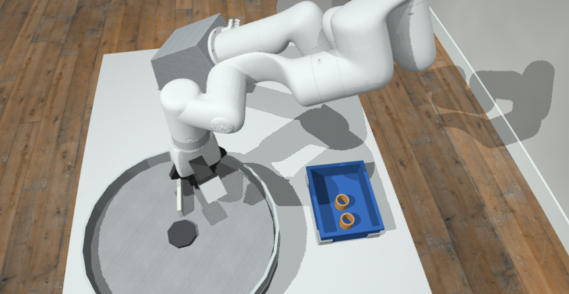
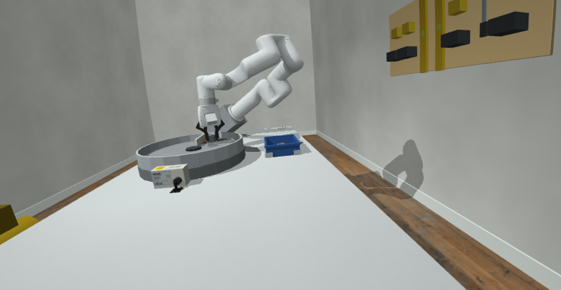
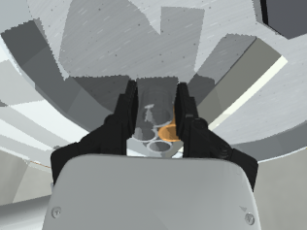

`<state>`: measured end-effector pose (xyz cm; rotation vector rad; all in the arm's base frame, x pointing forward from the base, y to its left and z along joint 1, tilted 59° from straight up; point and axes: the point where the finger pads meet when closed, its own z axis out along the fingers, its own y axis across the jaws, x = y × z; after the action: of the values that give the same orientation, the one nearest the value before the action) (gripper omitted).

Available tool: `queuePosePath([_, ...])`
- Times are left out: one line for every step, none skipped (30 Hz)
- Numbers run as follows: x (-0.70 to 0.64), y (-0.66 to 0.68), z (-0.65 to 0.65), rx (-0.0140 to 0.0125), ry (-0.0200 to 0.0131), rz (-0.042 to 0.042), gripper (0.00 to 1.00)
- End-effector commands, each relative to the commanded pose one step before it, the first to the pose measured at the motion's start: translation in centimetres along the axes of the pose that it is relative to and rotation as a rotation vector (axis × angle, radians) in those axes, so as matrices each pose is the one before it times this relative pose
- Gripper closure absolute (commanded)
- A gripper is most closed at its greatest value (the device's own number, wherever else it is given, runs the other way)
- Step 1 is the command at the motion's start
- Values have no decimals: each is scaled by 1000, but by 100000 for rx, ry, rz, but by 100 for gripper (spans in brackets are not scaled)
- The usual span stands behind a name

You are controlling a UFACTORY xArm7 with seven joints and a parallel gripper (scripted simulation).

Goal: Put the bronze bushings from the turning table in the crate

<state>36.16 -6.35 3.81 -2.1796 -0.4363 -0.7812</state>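
Observation:
My gripper [image 2: 211, 138] [image 3: 156, 93] is partly open, low over the back of the grey turning table [image 1: 231, 248] [image 2: 223, 160]. In the wrist view a bronze bushing [image 3: 169, 132] stands by the right finger, partly hidden by it. Grey steel bushings stand against it, one at its left [image 3: 144, 133] and one behind [image 3: 159, 146]. Another grey one seems to stand between the fingers, in shadow. None is seen gripped. In the top view the arm hides this group. Two bronze bushings, one farther back [image 1: 342, 202] and one nearer the front [image 1: 346, 221], are in the blue crate [image 1: 352, 235] [image 2: 281, 150].
A thin pale plate [image 1: 179, 200] [image 2: 199, 139] [image 3: 243, 83] stands upright on the turning table beside the gripper. A dark hub [image 1: 181, 233] [image 2: 193, 148] [image 3: 287, 16] is at the table's middle. A raised rim surrounds it. A labelled box [image 2: 162, 179] stands outside the rim.

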Motion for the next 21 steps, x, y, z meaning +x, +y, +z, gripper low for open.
queuePosePath([29,132,-48,-425,156,14,60])
queuePosePath([0,0,0,0,0,0,60])
queuePosePath([0,0,0,0,0,0,60])
queuePosePath([0,0,0,0,0,0,60])
queuePosePath([0,0,0,0,0,0,60])
queuePosePath([0,0,0,0,0,0,60])
queuePosePath([0,0,0,0,0,0,60])
queuePosePath([0,0,0,0,0,0,60])
queuePosePath([0,0,0,0,0,0,60])
queuePosePath([0,0,0,0,0,0,100])
queuePosePath([0,0,0,0,0,0,100])
queuePosePath([0,0,0,0,0,0,100])
queuePosePath([0,0,0,0,0,0,100])
queuePosePath([0,0,0,0,0,0,100])
queuePosePath([0,0,0,0,0,0,100])
queuePosePath([0,0,0,0,0,0,100])
queuePosePath([0,0,0,0,0,0,100])
queuePosePath([0,0,0,0,0,0,100])
queuePosePath([0,0,0,0,0,0,100])
queuePosePath([0,0,0,0,0,0,100])
queuePosePath([0,0,0,0,0,0,100])
